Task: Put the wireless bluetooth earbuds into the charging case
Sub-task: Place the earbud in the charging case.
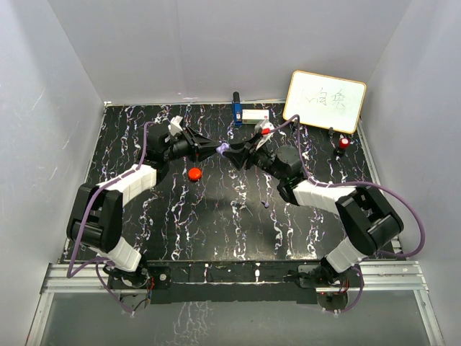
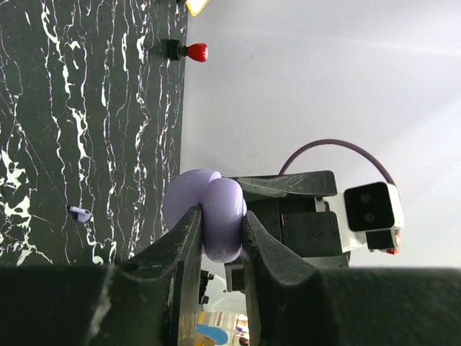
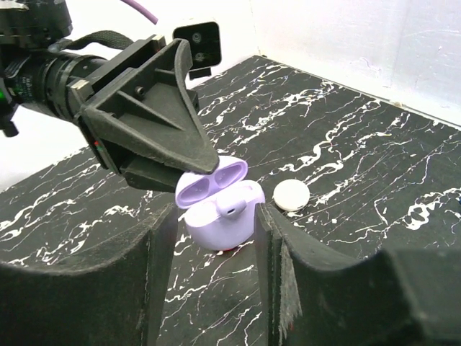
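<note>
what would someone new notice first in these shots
The lilac charging case, lid open with an earbud in it, is clamped by the left gripper over mid-table. The right gripper flanks it, jaws open. A red puck lies on the black marbled table nearby; a whiteboard leans far right.

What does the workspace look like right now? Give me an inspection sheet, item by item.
Surface: black tabletop with white veining.
Job's things: lilac charging case open, one earbud sitting in it; second earbud loose on the table.
Clutter: red puck, white puck, whiteboard, red-capped object, blue item, white box.
Hands: left hand shut on the case; right hand open, fingers either side of the case.
Cables: purple cables looped along both arms.
Surroundings: white walls on three sides.
</note>
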{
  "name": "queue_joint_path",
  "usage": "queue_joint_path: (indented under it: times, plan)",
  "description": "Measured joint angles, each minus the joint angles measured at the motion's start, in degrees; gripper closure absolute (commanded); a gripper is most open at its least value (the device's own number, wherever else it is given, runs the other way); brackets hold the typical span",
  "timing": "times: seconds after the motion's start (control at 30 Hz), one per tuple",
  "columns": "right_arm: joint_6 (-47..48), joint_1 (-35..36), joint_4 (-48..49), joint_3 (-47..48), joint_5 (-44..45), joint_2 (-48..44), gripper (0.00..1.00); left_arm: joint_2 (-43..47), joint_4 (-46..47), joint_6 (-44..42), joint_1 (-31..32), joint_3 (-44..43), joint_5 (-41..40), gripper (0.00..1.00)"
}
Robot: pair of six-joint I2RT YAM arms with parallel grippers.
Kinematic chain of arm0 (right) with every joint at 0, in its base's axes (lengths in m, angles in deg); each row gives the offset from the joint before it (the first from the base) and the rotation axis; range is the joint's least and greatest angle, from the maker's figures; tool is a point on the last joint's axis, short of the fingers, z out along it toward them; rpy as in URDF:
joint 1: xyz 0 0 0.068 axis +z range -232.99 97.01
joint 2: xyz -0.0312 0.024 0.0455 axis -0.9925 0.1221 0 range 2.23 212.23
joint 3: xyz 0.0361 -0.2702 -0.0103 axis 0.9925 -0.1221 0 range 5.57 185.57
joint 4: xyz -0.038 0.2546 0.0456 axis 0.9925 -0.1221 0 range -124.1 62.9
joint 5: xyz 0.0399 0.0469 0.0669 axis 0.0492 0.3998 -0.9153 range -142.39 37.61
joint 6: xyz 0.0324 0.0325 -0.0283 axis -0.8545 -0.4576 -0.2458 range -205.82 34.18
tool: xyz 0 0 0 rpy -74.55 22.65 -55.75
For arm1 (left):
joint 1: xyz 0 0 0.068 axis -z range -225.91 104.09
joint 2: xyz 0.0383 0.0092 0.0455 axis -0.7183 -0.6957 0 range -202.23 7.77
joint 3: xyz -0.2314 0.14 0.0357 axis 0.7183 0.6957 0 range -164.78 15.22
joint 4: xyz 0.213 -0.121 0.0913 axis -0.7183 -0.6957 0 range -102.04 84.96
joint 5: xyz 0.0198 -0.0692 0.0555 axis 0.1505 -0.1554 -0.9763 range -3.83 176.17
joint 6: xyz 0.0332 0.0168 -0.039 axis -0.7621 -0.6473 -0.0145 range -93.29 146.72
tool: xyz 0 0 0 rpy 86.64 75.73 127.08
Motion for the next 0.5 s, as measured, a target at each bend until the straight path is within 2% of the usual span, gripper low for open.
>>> queue_joint_path:
  times: [0.3, 0.5]
  plan:
    - [-1.1, 0.0, -1.8, -0.5, 0.8, -5.0, 0.52, -0.6, 0.0, -0.6, 0.0, -0.5, -0.2, 1.00]
    - [-2.6, -1.6, -12.2, 4.0, 6.2, -5.8, 0.52, -1.0, -0.1, -1.0, 0.0, -0.6, -0.2, 1.00]
